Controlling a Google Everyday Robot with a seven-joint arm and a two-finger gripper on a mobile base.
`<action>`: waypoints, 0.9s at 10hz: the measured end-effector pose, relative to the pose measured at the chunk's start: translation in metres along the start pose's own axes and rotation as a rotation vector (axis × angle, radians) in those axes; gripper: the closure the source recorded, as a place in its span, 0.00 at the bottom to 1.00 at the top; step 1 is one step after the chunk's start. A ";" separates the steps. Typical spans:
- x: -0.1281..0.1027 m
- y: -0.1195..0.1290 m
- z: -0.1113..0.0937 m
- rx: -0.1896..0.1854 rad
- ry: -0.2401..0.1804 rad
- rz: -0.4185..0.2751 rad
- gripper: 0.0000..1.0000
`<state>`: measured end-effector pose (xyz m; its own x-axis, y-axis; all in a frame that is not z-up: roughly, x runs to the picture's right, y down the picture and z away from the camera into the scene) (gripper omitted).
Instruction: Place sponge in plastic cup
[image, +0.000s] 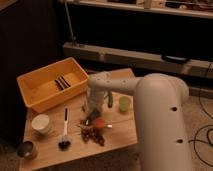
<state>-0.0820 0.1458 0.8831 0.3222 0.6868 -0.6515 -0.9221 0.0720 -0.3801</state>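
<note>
The plastic cup (124, 104), small and pale yellow-green, stands upright on the wooden table (120, 137) to the right of my arm. My gripper (90, 118) points down at the middle of the table, left of the cup and just above an orange-red fruit (99, 123). A small dark green piece (109, 99) shows beside my wrist, between arm and cup. I cannot tell whether it is the sponge. Whatever is under the gripper is hidden by it.
A yellow bin (37, 80) holding dark utensils sits at the back left. A white cup (41, 122) and a dark metal cup (26, 149) stand at the front left. A black brush (64, 132) and a dark bunch (93, 136) lie near the front.
</note>
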 end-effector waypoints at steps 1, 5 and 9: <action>0.000 0.000 0.000 0.001 0.000 0.000 0.89; -0.006 0.017 -0.050 0.010 -0.046 -0.014 0.89; -0.005 0.027 -0.147 -0.010 -0.118 -0.004 0.89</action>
<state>-0.0768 0.0375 0.7797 0.2982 0.7668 -0.5684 -0.9183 0.0680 -0.3900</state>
